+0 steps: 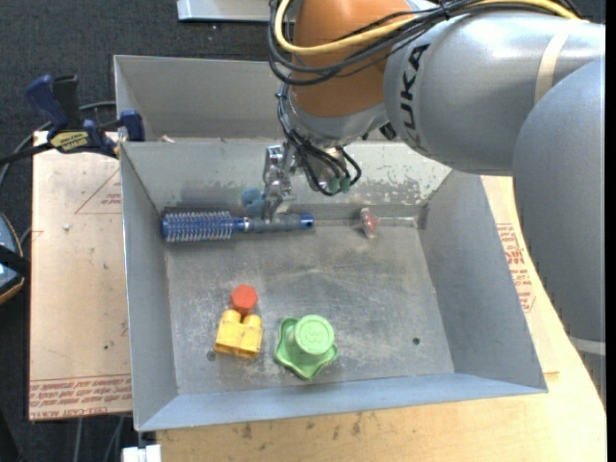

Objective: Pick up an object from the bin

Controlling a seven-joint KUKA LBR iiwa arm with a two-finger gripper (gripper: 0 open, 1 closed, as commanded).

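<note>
My gripper [278, 183] hangs below the orange-covered wrist at the back of the bin, reaching down to the handle of a blue hairbrush [207, 226]. The brush lies flat along the back wall, with its bristled head to the left and its thin handle pointing right. The gripper's tip is right at the handle, just past the bristles; whether it touches the handle I cannot tell. A small pink piece [368, 221] lies to the right of the handle's end.
Near the front left sits a yellow toy block [239, 337] with a red knob [244, 298] behind it. A green lobed cap-like toy [306, 345] stands beside it on the right. The arm fills the upper right.
</note>
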